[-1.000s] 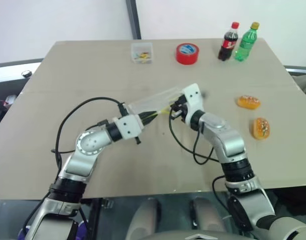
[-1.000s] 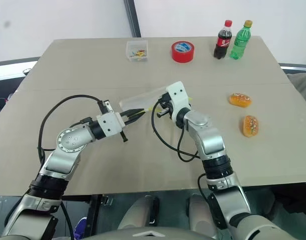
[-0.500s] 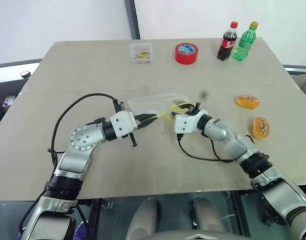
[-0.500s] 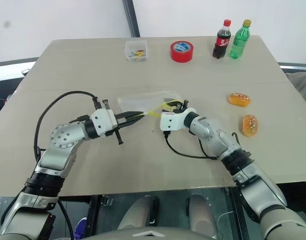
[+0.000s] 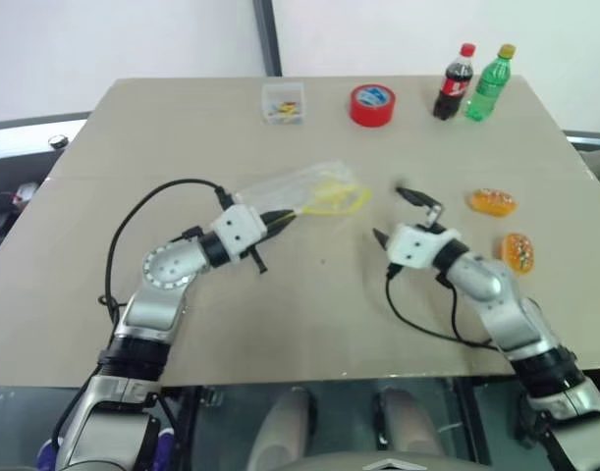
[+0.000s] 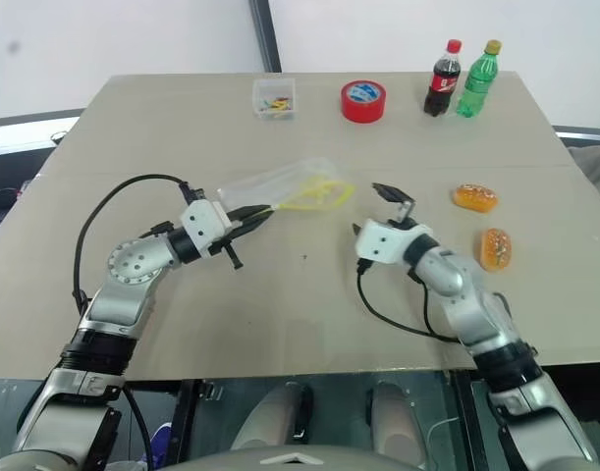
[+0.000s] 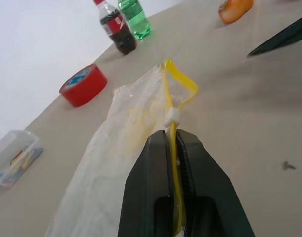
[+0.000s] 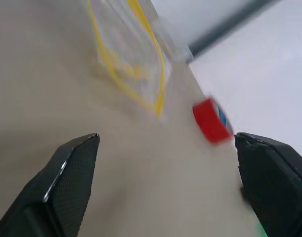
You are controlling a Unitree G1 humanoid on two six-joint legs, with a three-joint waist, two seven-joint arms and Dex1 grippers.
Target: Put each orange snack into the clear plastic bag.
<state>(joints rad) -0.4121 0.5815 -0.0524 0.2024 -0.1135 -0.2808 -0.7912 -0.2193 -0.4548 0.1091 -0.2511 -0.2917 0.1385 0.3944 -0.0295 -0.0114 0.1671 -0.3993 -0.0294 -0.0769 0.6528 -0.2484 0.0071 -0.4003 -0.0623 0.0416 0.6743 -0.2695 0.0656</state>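
From the head views, the left gripper (image 5: 283,218) is clenched on the yellow strip of the clear plastic bag (image 5: 304,192), which lies partly lifted near the middle of the tabletop (image 5: 133,137). The left wrist view makes that grip plain: the two black fingers (image 7: 151,187) are pressed together with the yellow strip running between them, and the strip bows into an open loop at the bag's mouth, something the head views give only as a small yellow curl. The right gripper (image 5: 402,214) hangs just above the tabletop beside the bag, apart from it, its fingers spread wide and holding nothing; its own wrist view looks between the two parted fingers onto the bag's yellow-edged mouth.

The two orange snacks lie on the tabletop off to the right of the right gripper, one (image 5: 491,202) a little farther back, the other (image 5: 517,252) nearer the robot, close together but not touching. Along the far edge stand a small clear box (image 5: 283,102) of coloured bits, a red tape roll (image 5: 372,104), a cola bottle (image 5: 454,82) and a green bottle (image 5: 488,82). Nothing lies between the right gripper and the snacks.
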